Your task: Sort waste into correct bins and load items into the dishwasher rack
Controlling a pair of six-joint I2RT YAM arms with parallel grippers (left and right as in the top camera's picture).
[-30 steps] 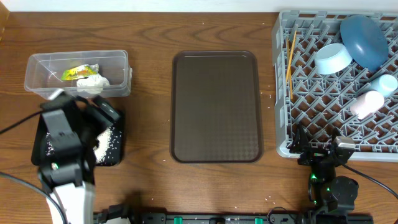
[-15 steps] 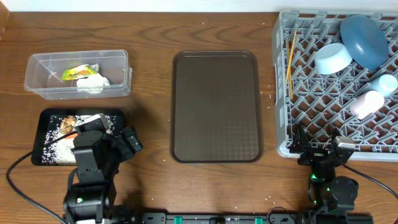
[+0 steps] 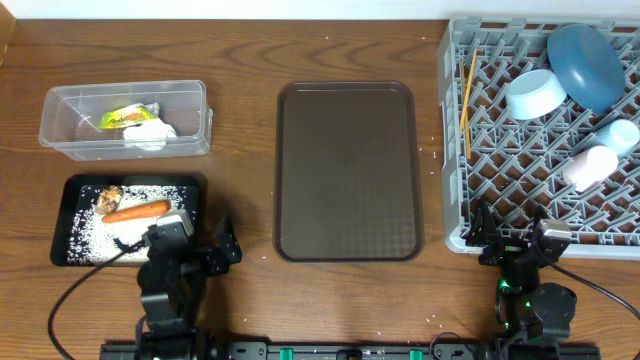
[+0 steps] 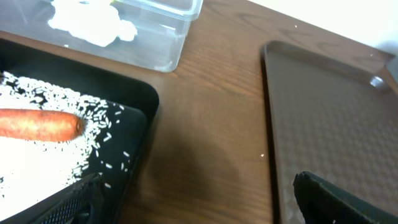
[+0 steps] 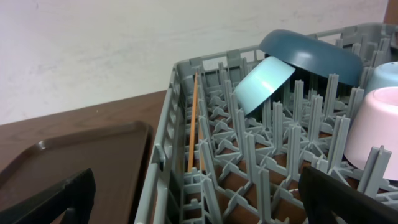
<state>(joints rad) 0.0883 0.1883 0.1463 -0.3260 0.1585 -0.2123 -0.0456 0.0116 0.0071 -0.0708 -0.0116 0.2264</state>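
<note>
We judge the sorting done, since each thing lies where its kind belongs. The tub (image 3: 60, 148), at the desk's (image 3: 240, 60) back-left corner, holds the dry waste: the wrapper (image 3: 126, 117) with the paper (image 3: 148, 136) touching it. The black tray (image 3: 130, 179), just in front of the tub near the front-left corner, takes the food. There the carrot (image 3: 136, 211) lies across the rice (image 3: 90, 232), and the lump (image 3: 110, 195) sits just behind the carrot's left end.

The rack (image 3: 452, 120) fills the desk's right edge. In its back-right corner the dark blue bowl leans among the pegs with the lighter bowl (image 3: 535, 93) tipped against it, we think so both can drain. The blue cup (image 3: 623, 135) and whitish cup (image 3: 590, 166) lie by the rack's right wall, and the chopsticks (image 3: 467, 100) run along its left wall. The serving tray (image 3: 346, 170) lies bare at mid-desk and serves neither job.

The left gripper (image 3: 195, 245) hangs low at the desk's front edge, beside the black tray's front-right corner, fingers spread and holding nothing. The right gripper (image 3: 513, 240) sits at the rack's front wall, also released and empty. Nothing blocks either arm. A few stray grains (image 3: 435, 152) dot the desk between the serving tray and the rack.
</note>
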